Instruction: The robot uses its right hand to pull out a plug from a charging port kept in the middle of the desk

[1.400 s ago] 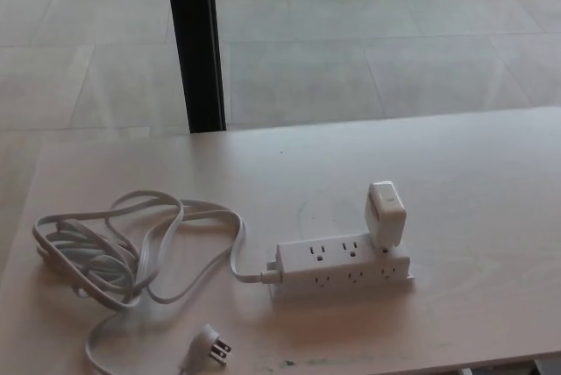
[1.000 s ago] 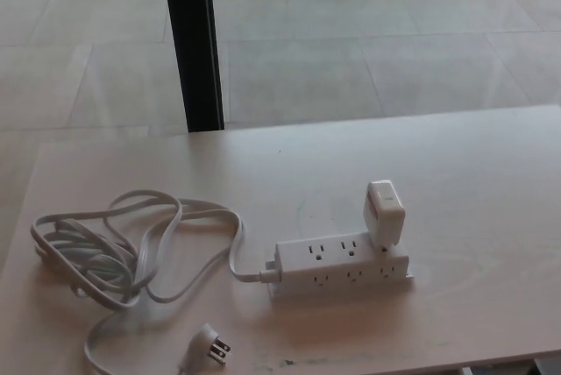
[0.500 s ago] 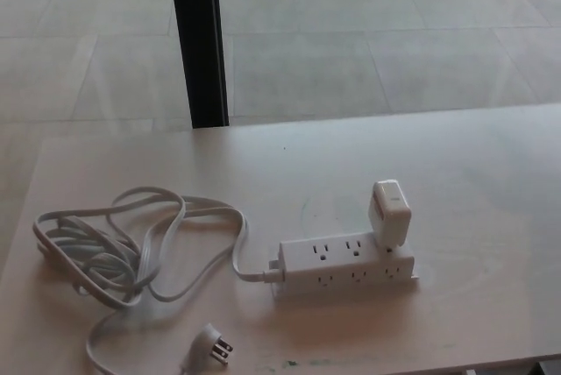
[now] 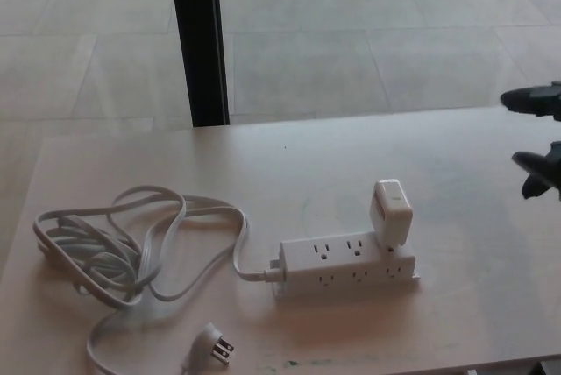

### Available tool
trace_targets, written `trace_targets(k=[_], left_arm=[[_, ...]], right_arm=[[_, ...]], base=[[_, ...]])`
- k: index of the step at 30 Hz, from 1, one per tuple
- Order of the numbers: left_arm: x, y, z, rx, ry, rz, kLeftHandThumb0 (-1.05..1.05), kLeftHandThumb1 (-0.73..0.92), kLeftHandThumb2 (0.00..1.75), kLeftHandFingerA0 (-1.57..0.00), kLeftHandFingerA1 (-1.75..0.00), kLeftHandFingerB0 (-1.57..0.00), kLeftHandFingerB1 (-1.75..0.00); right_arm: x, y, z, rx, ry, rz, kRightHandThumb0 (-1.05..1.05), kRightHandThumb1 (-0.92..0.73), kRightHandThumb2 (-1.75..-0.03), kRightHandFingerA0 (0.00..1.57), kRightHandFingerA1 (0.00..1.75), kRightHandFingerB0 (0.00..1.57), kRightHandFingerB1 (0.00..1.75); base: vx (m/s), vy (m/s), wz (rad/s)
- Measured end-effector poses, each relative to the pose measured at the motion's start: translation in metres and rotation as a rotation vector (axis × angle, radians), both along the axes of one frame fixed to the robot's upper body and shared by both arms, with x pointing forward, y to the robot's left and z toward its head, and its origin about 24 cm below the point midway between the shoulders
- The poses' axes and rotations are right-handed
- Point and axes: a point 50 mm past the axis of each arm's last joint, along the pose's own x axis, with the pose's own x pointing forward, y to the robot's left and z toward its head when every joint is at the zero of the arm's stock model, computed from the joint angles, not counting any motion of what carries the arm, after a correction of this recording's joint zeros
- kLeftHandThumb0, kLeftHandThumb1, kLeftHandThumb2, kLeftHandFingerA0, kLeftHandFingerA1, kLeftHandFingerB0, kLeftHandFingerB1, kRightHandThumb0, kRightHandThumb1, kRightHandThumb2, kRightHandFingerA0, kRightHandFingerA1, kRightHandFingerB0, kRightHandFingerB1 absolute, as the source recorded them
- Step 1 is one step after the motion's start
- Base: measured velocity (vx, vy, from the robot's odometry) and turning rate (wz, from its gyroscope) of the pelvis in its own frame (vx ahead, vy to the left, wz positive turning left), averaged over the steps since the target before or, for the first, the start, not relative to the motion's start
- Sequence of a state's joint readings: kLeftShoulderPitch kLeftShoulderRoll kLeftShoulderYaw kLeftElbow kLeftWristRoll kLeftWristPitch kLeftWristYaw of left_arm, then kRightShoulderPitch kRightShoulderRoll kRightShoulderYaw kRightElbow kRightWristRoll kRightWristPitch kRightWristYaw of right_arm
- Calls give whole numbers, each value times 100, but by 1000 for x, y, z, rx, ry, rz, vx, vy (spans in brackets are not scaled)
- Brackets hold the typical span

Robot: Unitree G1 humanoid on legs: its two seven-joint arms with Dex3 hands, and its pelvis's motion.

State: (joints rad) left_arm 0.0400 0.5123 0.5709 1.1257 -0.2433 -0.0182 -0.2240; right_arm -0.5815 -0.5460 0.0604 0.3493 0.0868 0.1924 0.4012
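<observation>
A white power strip lies in the middle of the pale desk. A white block-shaped charger plug stands upright in the strip's right end. My right hand shows at the right edge of the head view, black fingers spread apart and holding nothing. It hovers to the right of the plug and farther back, well apart from it. My left hand is out of sight.
The strip's white cord coils loosely over the desk's left part, ending in a pronged plug near the front edge. A black post stands behind the desk over a tiled floor.
My right hand has come into view at the right edge; before, no hand showed. The strip, charger plug and cord lie as they did; the camera shifted slightly.
</observation>
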Motion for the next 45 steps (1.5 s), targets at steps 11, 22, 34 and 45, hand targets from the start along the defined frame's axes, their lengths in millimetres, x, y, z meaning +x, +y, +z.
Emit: trace_targets(k=[11,22,34,45], left_arm=[[2,-2,-1,-2,9,-13,-105,82,66,-83,-71,-70,-60],[7,-3,-1,-2,3,-23,-105,82,64,-81,-72,-72,-62],[10,-3,0,-1,-5,-29,-105,81,65,-79,-71,-69,-62],[11,-3,0,4,-1,-38,-105,81,66,-81,-71,-71,-61]], right_arm=[[19,22,-1,-199,-35,50,-68,-57,-58,85,97,45,34],[25,54,-3,-413,-62,164,-69,-57,-58,90,114,15,27],[21,90,-23,-618,-44,295,-82,-47,-82,90,136,2,29],[20,91,-24,-677,-50,294,-78,-48,-79,85,133,8,37]], base=[[0,0,0],[0,0,0],[0,0,0],[0,0,0]])
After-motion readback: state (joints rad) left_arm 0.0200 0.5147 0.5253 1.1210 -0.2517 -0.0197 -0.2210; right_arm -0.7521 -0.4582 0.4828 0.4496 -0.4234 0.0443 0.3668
